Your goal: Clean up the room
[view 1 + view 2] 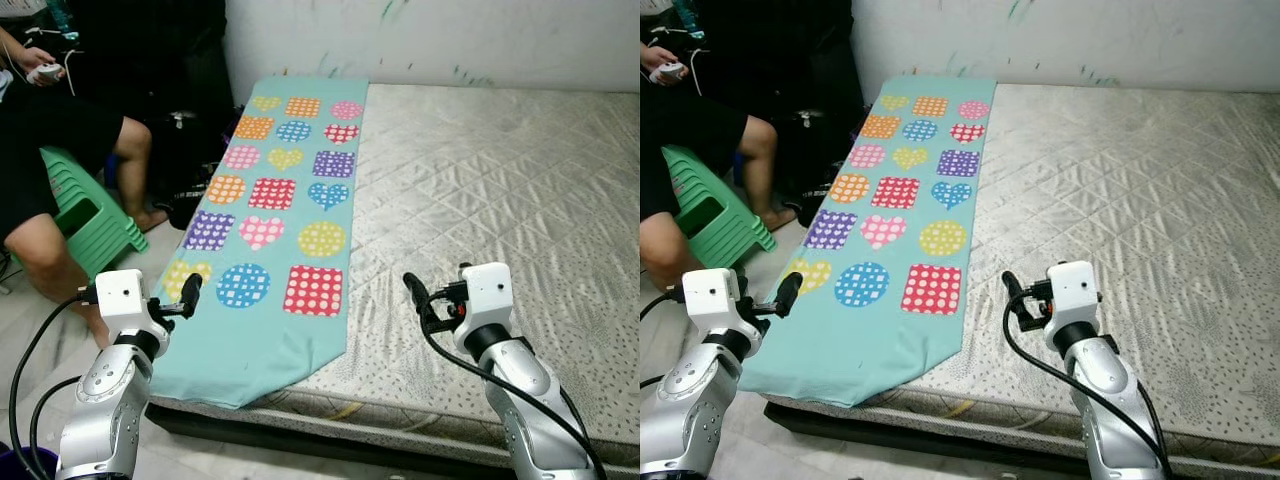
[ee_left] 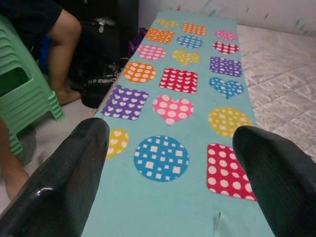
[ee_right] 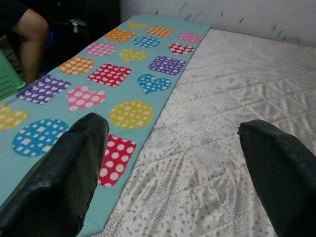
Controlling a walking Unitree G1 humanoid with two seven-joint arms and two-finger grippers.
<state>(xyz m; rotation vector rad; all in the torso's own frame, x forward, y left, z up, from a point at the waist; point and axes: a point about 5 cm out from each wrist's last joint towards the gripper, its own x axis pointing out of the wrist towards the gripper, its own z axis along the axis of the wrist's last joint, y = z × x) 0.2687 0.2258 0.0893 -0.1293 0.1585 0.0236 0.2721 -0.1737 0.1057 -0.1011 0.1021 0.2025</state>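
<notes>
a: where are the tools right now?

b: left gripper (image 1: 190, 293) hovers over the near left corner of the bed with its fingers spread wide, nothing between them. right gripper (image 1: 413, 289) hangs above the bare mattress (image 1: 500, 190), also spread and empty.

a: and the thing to tidy?

b: i'd guess it's the teal cloth (image 1: 280, 210) with the coloured dots, hearts and squares. it lies flat along the left side of the mattress, its near end drooping over the edge just beside the left gripper.

a: anything else around?

b: a person (image 1: 45, 150) sits on a stack of green stools (image 1: 85, 215) to the left, beside the bed, leg near the cloth's edge.

a: what could go wrong?

b: the cloth is thin and flat, so the fingers could pinch mattress fabric along with it, or slide off. pulling one corner alone might drag the whole cloth to the floor. a wide left swing could brush the person's leg.
</notes>
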